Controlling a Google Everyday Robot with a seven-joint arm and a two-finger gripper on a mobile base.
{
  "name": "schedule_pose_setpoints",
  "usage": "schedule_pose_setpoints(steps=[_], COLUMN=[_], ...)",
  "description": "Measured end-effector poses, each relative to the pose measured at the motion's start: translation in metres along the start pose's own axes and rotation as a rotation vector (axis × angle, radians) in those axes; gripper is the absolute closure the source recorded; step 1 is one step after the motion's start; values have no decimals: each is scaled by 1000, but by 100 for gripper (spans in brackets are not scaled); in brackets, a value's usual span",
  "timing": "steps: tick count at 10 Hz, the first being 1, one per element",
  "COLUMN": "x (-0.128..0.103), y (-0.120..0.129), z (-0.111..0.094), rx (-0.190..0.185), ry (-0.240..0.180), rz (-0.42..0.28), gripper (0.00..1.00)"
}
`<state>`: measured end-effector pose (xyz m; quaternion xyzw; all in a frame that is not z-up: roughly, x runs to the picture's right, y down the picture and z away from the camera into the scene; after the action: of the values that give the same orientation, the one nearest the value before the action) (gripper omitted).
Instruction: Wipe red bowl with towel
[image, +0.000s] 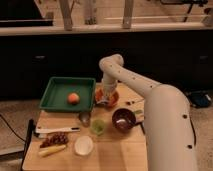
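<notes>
Camera view: gripper (104, 93) is sitting low in shallow round orange-red bowl (115, 97), likely for wiping; whether it is clenched, I cannot tell.

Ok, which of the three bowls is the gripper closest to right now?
The red bowl beside the green tray: the gripper hangs right over it. The brown bowl and white bowl sit apart, nearer the camera.
</notes>
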<state>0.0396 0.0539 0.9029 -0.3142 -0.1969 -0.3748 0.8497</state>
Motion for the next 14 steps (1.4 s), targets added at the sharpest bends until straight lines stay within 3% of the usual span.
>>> schedule_pose_setpoints(steps=[3, 5, 7, 10, 14], x=[34, 49, 57, 44, 45], y=[32, 32, 13, -19, -21], z=[-10, -14, -19, -23, -25], rx=[-1, 0, 3, -2, -6], ry=[18, 26, 28, 16, 12], rz=[77, 113, 121, 85, 76], gripper=[100, 100, 100, 100, 100])
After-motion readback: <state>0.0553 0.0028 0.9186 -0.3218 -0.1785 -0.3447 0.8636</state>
